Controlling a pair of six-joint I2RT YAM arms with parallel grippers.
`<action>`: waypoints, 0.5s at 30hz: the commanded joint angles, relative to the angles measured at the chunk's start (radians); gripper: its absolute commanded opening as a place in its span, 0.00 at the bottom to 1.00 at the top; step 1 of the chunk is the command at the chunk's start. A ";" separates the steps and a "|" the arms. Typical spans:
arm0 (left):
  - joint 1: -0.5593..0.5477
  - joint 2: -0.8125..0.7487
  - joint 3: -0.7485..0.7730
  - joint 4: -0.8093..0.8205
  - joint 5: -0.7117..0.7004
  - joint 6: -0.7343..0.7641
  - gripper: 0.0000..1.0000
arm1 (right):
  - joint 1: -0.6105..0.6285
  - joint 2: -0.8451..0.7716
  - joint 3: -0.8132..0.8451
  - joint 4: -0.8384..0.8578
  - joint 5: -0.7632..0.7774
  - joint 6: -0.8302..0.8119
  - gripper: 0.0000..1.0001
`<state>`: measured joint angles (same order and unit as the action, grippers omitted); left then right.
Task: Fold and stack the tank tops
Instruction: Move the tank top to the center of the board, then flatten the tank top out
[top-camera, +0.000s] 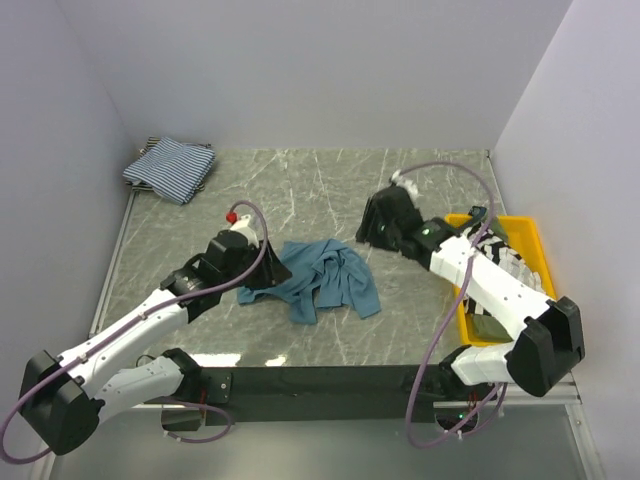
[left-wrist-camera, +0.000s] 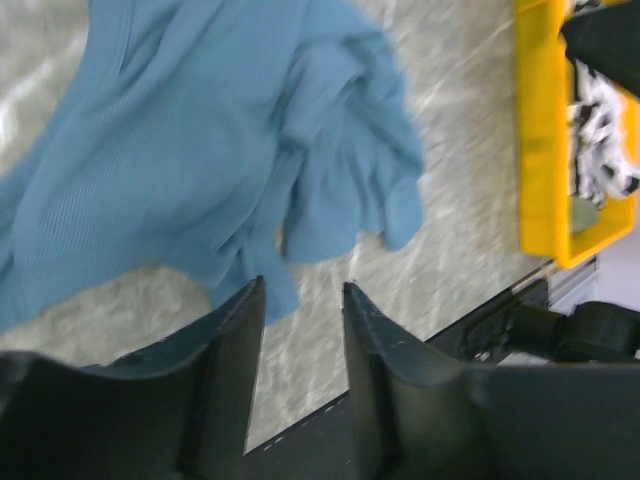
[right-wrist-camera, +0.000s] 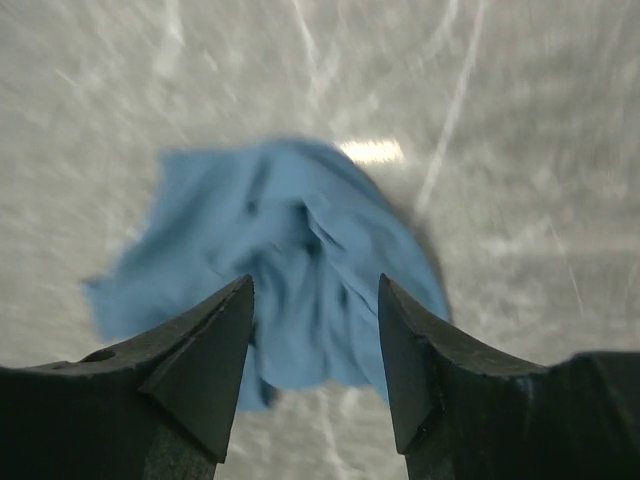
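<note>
left gripper (left-wrist-camera: 303, 290) just beside teal tank top (top-camera: 325, 280), slightly parted, empty | right gripper (right-wrist-camera: 315, 285) raised beside it, wide apart, empty | risk: crumpled cloth, pinch may grab 2 layers

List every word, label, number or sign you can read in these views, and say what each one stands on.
None: no view shows any readable text.
The teal-blue tank top, the folded fine-striped top and the yellow tray show no print or label.
The left tool and the right tool have plain black fingers with no markings.
</note>
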<state>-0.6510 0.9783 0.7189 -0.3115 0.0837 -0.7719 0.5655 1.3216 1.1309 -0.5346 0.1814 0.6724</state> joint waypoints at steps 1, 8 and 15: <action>0.004 -0.009 -0.051 0.089 0.036 -0.055 0.41 | 0.109 -0.065 -0.092 0.018 0.085 0.027 0.59; -0.012 0.055 -0.186 0.195 0.113 -0.096 0.35 | 0.345 -0.039 -0.309 0.033 0.150 0.157 0.56; -0.160 0.144 -0.200 0.279 0.056 -0.127 0.45 | 0.447 0.094 -0.286 -0.096 0.328 0.230 0.55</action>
<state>-0.7605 1.1069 0.5060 -0.1352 0.1593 -0.8722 0.9939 1.3819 0.8181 -0.5655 0.3653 0.8413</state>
